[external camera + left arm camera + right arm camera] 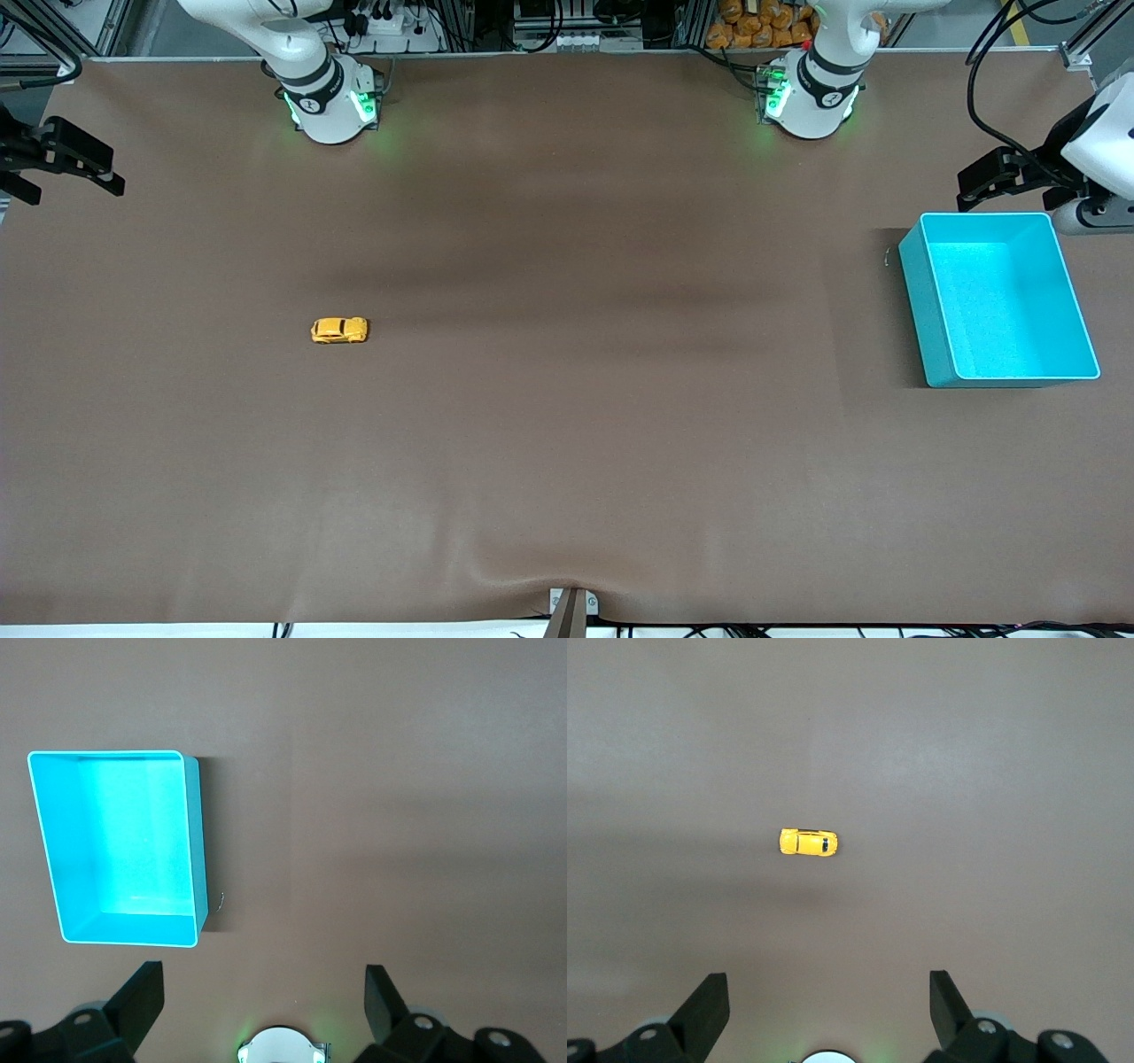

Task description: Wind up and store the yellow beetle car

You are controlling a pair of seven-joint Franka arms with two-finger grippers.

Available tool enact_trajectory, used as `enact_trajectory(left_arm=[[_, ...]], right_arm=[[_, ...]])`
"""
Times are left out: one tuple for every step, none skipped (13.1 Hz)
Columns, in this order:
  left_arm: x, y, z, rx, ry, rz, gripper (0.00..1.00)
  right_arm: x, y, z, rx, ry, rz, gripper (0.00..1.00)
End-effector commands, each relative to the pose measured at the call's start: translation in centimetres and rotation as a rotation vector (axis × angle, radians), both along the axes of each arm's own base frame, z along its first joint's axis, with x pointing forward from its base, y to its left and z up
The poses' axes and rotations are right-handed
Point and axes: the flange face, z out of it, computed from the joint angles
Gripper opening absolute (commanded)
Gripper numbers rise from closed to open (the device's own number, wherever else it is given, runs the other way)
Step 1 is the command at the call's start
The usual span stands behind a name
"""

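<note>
The yellow beetle car [339, 330] stands on its wheels on the brown table, toward the right arm's end; it also shows in the right wrist view [808, 842]. The turquoise bin [1001, 297] stands empty at the left arm's end and shows in the left wrist view [124, 842]. My right gripper [66, 168] hangs open and empty high over the table's edge at its own end, away from the car; its fingers frame bare table [828, 983]. My left gripper [997, 182] hangs open and empty over the table just beside the bin [264, 979].
The two arm bases [330, 102] [811, 97] stand along the table's edge farthest from the front camera. A small clamp [569, 610] sits at the table's edge nearest that camera. The brown mat [567, 399] lies between car and bin.
</note>
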Motion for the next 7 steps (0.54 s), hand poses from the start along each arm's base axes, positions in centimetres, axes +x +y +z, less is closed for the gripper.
enact_trajectory(left_arm=[[-0.7, 0.0, 0.7, 0.018, -0.004, -0.02, 1.0], [-0.7, 0.0, 0.7, 0.015, -0.004, -0.019, 1.0], [-0.8, 0.0, 0.8, 0.01, -0.005, -0.019, 1.0], [-0.8, -0.1, 0.8, 0.009, -0.003, -0.02, 1.0], [-0.8, -0.1, 0.8, 0.009, -0.005, -0.02, 1.0], [-0.7, 0.0, 0.8, 0.008, -0.005, -0.018, 1.0], [-0.6, 0.2, 0.8, 0.005, -0.004, -0.017, 1.0]], right_arm=[[-0.1, 0.1, 0.1, -0.012, 0.0, -0.007, 1.0], [-0.1, 0.4, -0.1, -0.012, 0.006, 0.001, 1.0], [-0.2, 0.4, -0.2, -0.011, 0.012, 0.004, 1.0], [-0.1, 0.5, -0.5, -0.011, 0.02, 0.006, 1.0], [-0.1, 0.4, -0.9, -0.01, 0.028, 0.004, 1.0], [0.0, 0.5, -1.5, -0.01, 0.037, 0.008, 1.0], [0.0, 1.1, -2.8, -0.009, 0.059, 0.037, 1.0]])
